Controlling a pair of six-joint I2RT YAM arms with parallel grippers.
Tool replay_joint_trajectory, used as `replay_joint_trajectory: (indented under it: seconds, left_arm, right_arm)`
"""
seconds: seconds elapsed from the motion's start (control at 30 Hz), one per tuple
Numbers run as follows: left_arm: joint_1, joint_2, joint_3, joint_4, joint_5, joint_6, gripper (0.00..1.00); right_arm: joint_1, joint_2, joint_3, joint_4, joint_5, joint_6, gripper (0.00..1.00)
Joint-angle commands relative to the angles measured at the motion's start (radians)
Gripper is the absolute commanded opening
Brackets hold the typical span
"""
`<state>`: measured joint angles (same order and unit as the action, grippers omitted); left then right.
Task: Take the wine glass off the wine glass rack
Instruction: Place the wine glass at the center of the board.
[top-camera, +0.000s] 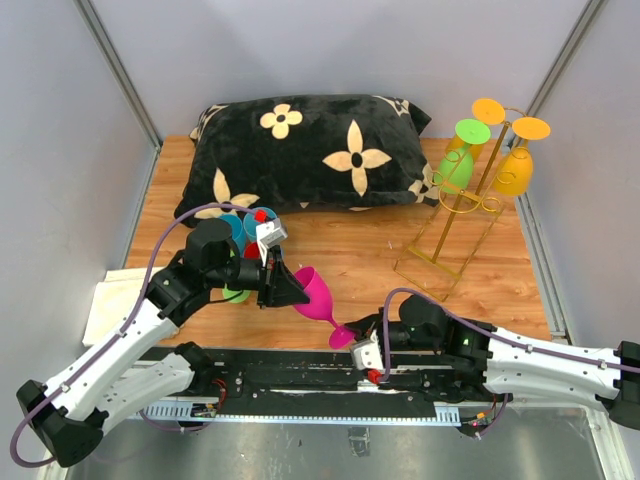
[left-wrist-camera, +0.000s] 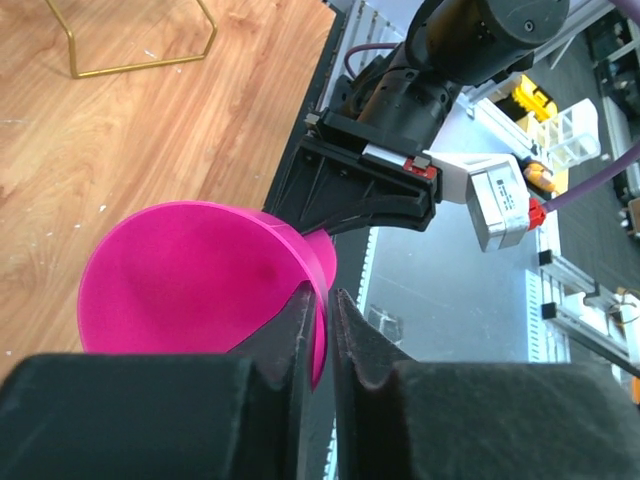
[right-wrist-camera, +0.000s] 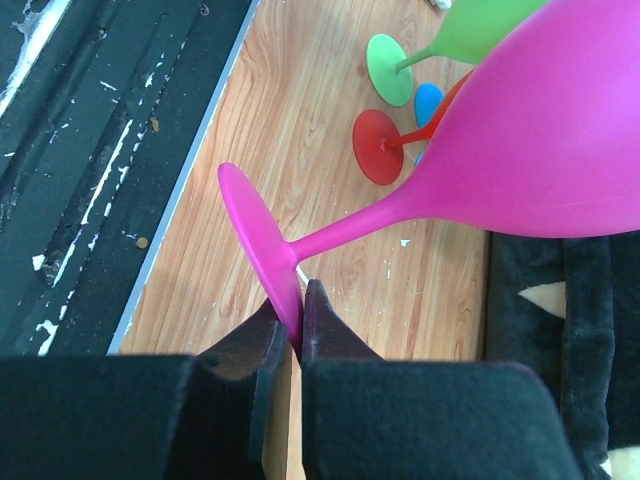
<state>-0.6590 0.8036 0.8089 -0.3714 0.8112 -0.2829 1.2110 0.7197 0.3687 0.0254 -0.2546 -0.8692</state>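
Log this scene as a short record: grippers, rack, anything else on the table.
left gripper: shut on rim of pink glass
right gripper: shut on pink glass foot
pink glass: off the rack, held sideways between both arms
rack: back right, holds green glass and two orange glasses
elsewhere: pillow at back; other glasses by left arm

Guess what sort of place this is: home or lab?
Probably a lab test cell: grey panel walls enclose a wooden tabletop holding staged props, a black flower-print pillow, a gold wire glass rack and a magenta plastic wine glass.
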Motion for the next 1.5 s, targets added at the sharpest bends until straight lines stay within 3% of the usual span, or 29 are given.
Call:
replay_joint_trajectory:
  seconds: [0.0, 0.03, 0.27, 0.37, 0.7, 1.03, 1.3, 1.47]
  left_arm:
    - [-0.040, 0.005, 0.028, -0.066, 0.082, 0.003, 0.06]
    - [-0.040, 0.004, 0.030, -0.068, 0.074, 0.004, 0.01]
    - [-0.040, -0.008, 0.042, -0.067, 0.017, -0.002, 0.01]
    - [-0.040, -0.013, 0.052, -0.073, -0.023, -0.004, 0.00]
    - [-0.040, 0.003, 0.189, -0.155, -0.351, 0.004, 0.00]
    - [-0.046, 0.233, 0.338, -0.192, -0.733, -0.045, 0.01]
    - [-0.160, 0.532, 0.512, -0.253, -1.110, -0.043, 0.00]
    - [-0.168, 0.613, 0.510, -0.192, -1.183, -0.033, 0.01]
  right_arm:
    - [-0.010, -0.008, 0.005, 0.116, 0.155, 0.052, 0.04]
    - [-0.011, -0.009, 0.006, 0.116, 0.157, 0.053, 0.05]
    - [-0.010, -0.012, 0.005, 0.107, 0.162, 0.055, 0.15]
    - [-0.010, -0.017, 0.004, 0.104, 0.164, 0.056, 0.28]
    - [-0.010, -0.052, -0.006, 0.085, 0.170, 0.071, 0.67]
    - [-0.010, -0.121, -0.013, 0.046, 0.176, 0.078, 0.77]
    - [-0.010, -0.223, -0.027, 0.088, 0.123, 0.117, 0.85]
    - [-0.010, -0.280, -0.062, 0.180, 0.048, 0.137, 0.88]
